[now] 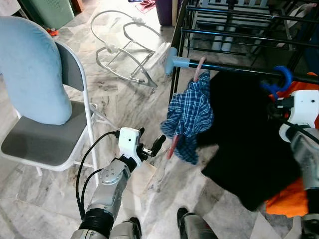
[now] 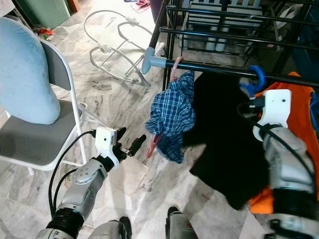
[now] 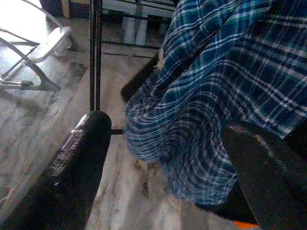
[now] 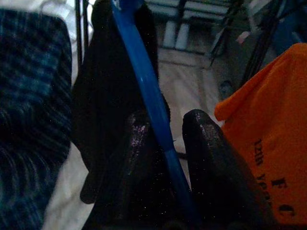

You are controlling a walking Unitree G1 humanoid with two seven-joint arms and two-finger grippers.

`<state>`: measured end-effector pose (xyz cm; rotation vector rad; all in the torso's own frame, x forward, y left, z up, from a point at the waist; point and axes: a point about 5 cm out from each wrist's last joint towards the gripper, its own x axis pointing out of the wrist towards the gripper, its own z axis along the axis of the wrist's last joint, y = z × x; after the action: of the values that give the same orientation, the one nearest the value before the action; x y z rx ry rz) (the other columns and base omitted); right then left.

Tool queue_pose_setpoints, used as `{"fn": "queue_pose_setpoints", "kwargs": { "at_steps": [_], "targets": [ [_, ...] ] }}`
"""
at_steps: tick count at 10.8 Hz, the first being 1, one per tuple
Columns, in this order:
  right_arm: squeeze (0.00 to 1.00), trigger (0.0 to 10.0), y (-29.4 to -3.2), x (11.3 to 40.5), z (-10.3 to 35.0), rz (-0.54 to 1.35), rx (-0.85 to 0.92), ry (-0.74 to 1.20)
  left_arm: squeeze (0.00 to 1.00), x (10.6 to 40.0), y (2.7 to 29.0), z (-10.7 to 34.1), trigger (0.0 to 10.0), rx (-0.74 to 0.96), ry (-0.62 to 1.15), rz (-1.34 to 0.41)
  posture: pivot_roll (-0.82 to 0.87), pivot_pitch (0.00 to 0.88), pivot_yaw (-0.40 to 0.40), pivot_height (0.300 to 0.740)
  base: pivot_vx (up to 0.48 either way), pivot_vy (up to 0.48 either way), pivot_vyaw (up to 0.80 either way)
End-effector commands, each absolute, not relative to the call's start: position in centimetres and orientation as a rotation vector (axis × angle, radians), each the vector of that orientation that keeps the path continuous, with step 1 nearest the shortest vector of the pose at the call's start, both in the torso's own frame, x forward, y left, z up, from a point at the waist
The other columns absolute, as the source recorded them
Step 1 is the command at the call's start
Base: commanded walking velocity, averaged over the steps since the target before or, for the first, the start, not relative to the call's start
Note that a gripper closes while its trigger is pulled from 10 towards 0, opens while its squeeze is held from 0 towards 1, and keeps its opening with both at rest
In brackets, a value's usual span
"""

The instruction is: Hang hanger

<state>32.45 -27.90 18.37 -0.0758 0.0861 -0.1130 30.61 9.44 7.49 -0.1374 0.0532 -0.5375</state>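
Blue plastic hanger [image 4: 144, 86], stiff but weighted by limp black garment [image 1: 239, 134]: your right gripper [image 4: 165, 143] jaws clench its neck; left gripper [image 1: 149, 144], at 9 o'clock, jaws released.

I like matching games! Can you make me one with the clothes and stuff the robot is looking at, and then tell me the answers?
Things:
1. blue hanger
2. plaid shirt
3. light blue cushion
4. left gripper

Where or how:
A. rests on the folding chair
B. open, in the air near the shirt, holding nothing
C. hooked over the rack's dark rail, with the right gripper shut on it
D. hangs from a pink hanger on that rail

Pairs: 1-C, 2-D, 3-A, 4-B
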Motion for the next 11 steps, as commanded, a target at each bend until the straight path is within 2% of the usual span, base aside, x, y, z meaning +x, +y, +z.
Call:
{"fn": "queue_pose_setpoints", "kwargs": {
  "at_steps": [1,4,11],
  "targets": [
    [0.00,0.0,-27.6,32.0,20.6,-0.141,-0.054,-0.065,0.00,30.4,10.0,6.6,10.0,-0.111,0.098,-0.501,-0.16,0.227,0.069,0.740,0.000,0.000,0.00],
    [0.00,0.0,-25.0,31.0,19.5,-0.184,0.015,-0.152,0.00,30.7,10.1,6.3,10.0,-0.087,0.118,-0.476,-0.16,0.217,0.077,0.740,0.000,0.000,0.00],
    [0.00,0.0,-22.6,30.4,18.4,-0.210,0.010,-0.203,0.00,30.8,10.3,6.3,10.0,-0.029,0.101,-0.447,-0.16,0.217,0.076,0.740,0.000,0.000,0.00]
  ]
}}
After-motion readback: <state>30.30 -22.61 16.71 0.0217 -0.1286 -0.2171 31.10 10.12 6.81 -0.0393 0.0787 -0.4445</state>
